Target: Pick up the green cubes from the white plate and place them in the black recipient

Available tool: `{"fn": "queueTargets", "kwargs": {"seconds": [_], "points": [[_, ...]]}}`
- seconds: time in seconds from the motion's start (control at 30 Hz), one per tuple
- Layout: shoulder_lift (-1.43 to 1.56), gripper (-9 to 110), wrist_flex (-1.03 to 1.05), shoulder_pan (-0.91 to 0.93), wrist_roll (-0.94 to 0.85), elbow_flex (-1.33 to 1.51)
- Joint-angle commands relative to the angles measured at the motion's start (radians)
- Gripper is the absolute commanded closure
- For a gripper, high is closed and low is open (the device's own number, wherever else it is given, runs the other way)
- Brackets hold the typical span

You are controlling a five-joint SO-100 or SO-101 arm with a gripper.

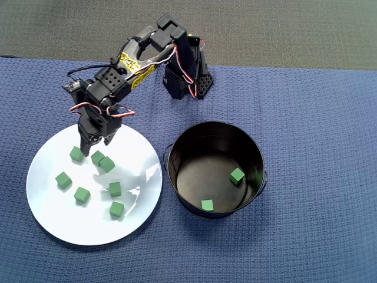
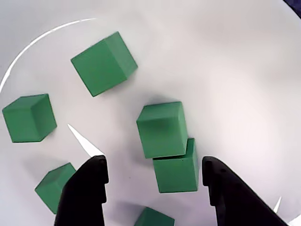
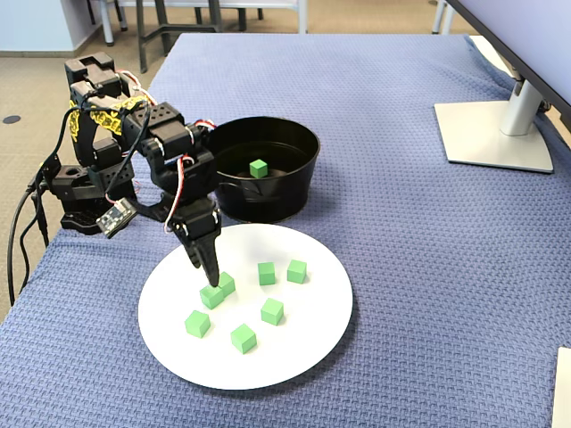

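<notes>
1. Overhead view: the plate (image 1: 53, 218) lies on a blue cloth (image 1: 318, 130), left of the pot (image 1: 215, 169); the two sit just beside each other.
2. Seven cubes (image 1: 82, 194) rest on the plate in that view, spread over its upper and middle part. Two of them touch, forming a pair (image 1: 102, 161).
3. Two more cubes lie on the pot's floor: one (image 1: 237, 175) toward the right, one (image 1: 207, 204) near the lower wall.
4. The arm (image 1: 135, 62) reaches from its base (image 1: 188, 82) above the pot down-left to the plate's upper edge.
5. The gripper (image 1: 94, 143) hangs over the plate with its fingers parted and nothing between them.
6. Wrist view: the gripper (image 2: 153, 176) shows both black fingers (image 2: 87, 188) at the bottom edge, partly open, with the touching pair (image 2: 169, 146) in the gap.
7. The other cubes in the wrist view lie apart on the white surface (image 2: 235, 84).
8. Fixed view: the gripper (image 3: 203, 259) points down just above the pair (image 3: 217, 291); whether it touches them I cannot tell.
</notes>
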Motion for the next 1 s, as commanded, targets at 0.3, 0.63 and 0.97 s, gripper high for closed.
{"fn": "queueTargets", "kwargs": {"seconds": [0.3, 0.63, 0.97], "points": [[-0.117, 83, 0.031, -0.072, -0.011, -0.175], [-0.133, 82, 0.051, -0.103, -0.040, -0.167], [-0.163, 83, 0.057, -0.103, -0.061, -0.166]]}}
